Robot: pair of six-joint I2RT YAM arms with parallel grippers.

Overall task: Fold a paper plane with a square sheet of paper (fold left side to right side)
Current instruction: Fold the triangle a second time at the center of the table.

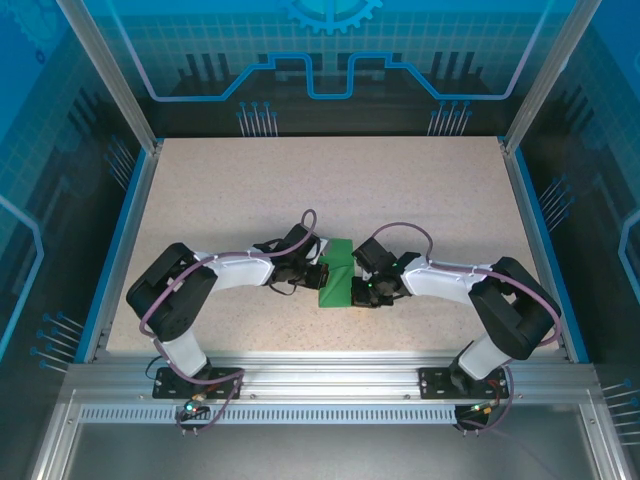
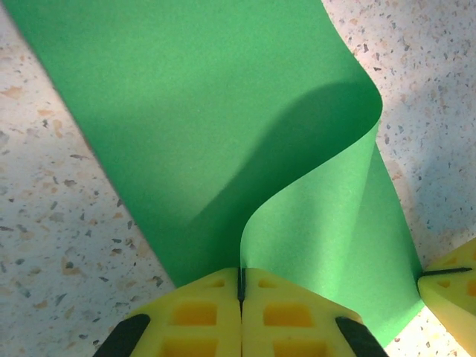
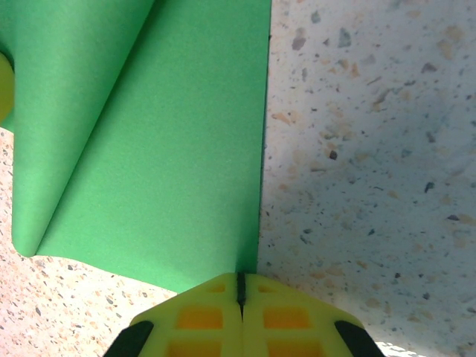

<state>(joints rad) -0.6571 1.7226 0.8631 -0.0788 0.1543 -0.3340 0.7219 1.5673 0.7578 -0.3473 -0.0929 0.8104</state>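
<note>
**A:** What does the overhead view show of the room, from the left?

**B:** A clear side wall point(image 1: 55, 200) printed with blue circuit-like lines, with a slanted grey metal post point(image 1: 108, 75) in front of it. Next comes a blue strip point(image 1: 120, 245) bordering the speckled beige tabletop point(image 1: 330, 185), which spans the middle. A blue patterned back panel point(image 1: 330, 60) runs across the top and a ribbed aluminium rail point(image 1: 330, 378) across the bottom. A matching post point(image 1: 552, 70) closes the right.

**A:** And the task's thing?

**B:** The white-and-black left arm point(image 1: 195, 290) bends in from the lower left, the right arm point(image 1: 500, 300) from the lower right. The left gripper point(image 1: 318, 275) and right gripper point(image 1: 365, 290) meet just below centre frame. Between them a thin, plain, bright green paper sheet point(image 1: 338, 268) lies on the tabletop, partly doubled over.

**A:** How do the tools stand?

**B:** In the left wrist view, the left gripper's blocky yellow fingers point(image 2: 201, 312) at bottom centre are pressed together on the sheet's curled edge. That edge loops up toward the upper right, while the rest lies flat across the upper left. A yellow fingertip point(image 2: 454, 279) of the right gripper sits at the lower right, against the green. In the right wrist view, the right gripper's fingers point(image 3: 201, 316) are likewise clamped, and the sheet's straight right-hand edge runs down into their seam. A soft rolled fold lies along the left, and bare speckled surface covers the right half.
</note>
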